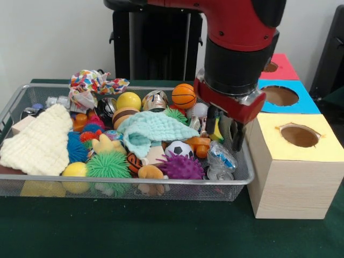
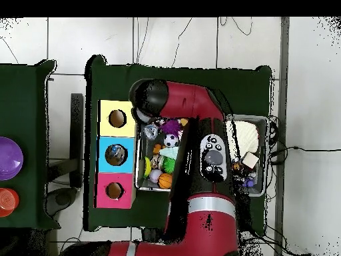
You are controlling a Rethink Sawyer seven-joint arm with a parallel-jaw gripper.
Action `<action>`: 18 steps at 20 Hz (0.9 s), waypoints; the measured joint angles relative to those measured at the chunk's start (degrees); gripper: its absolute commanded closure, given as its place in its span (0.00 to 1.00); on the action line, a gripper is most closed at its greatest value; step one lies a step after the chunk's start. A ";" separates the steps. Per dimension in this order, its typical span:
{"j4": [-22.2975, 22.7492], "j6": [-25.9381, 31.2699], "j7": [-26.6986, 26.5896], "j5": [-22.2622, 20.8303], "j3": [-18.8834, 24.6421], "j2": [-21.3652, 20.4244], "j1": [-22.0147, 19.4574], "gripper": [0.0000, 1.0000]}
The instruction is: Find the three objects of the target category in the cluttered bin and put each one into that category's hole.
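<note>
1. gripper (image 1: 232, 129) hangs over my bin's (image 1: 16, 102) end nearest the boxes, fingers apart and empty.
2. crushed bottle (image 1: 220, 161) lies just below, towards the camera, long axis tilted; blue hole (image 1: 279, 95) waits beyond the wall.

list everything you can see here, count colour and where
wire mesh bin: 1, silver, on the green table
clear plastic bottle: 1 seen, bin corner nearest the boxes
cloths: pale yellow, mint, patterned, in the bin
balls: orange basketball, yellow, soccer
spiky toys: green, purple, blue
wooden boxes: 3, holes with yellow, blue, red surrounds
robot arm: red and black; gripper over the bin by the bottle
</note>
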 measured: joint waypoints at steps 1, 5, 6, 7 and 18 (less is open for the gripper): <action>0.05 -0.14 0.00 0.01 0.00 0.18 0.29 0.00; 0.34 -1.63 0.00 0.01 0.00 1.02 0.63 0.00; 0.44 -2.23 0.00 0.00 -0.01 1.32 0.62 0.00; 0.60 -2.87 0.00 -0.01 -0.02 1.61 0.61 0.00; 3.41 -5.90 0.00 -0.11 -0.02 4.10 0.62 0.00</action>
